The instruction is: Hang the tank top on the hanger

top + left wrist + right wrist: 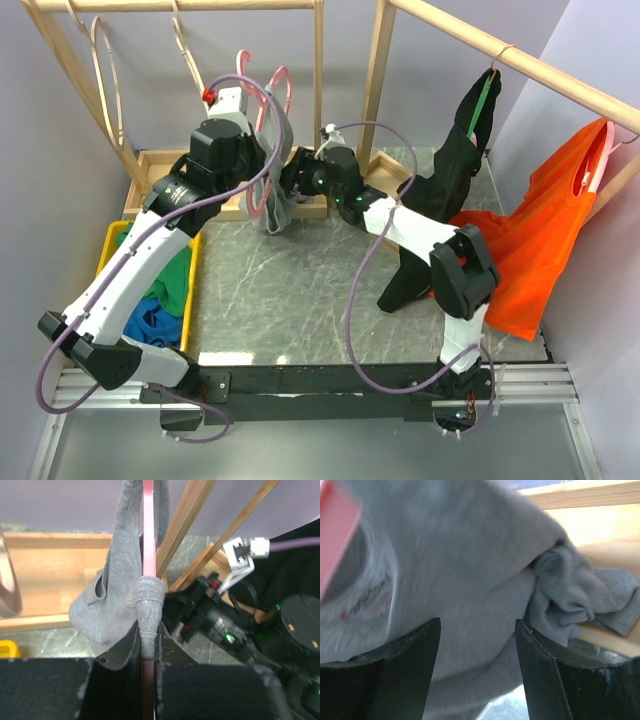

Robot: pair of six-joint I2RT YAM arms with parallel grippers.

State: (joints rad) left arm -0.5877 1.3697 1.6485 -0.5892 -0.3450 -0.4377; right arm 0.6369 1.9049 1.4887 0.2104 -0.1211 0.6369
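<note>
Your count: three garments – one grey tank top, one black garment, one orange garment. Five hangers: pink hanger under the grey, second pink hanger, two cream hangers, one green hanger. One yellow bin (clothes inside, number unclear). Two wooden racks, two arms.

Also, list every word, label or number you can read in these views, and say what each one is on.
A printed mark on the inside of the tank top, right wrist view: dark and red lettering, too blurred to read.
The hanger and the wooden rack: no lettering shows on them in any view.
Nothing else readable appears.
</note>
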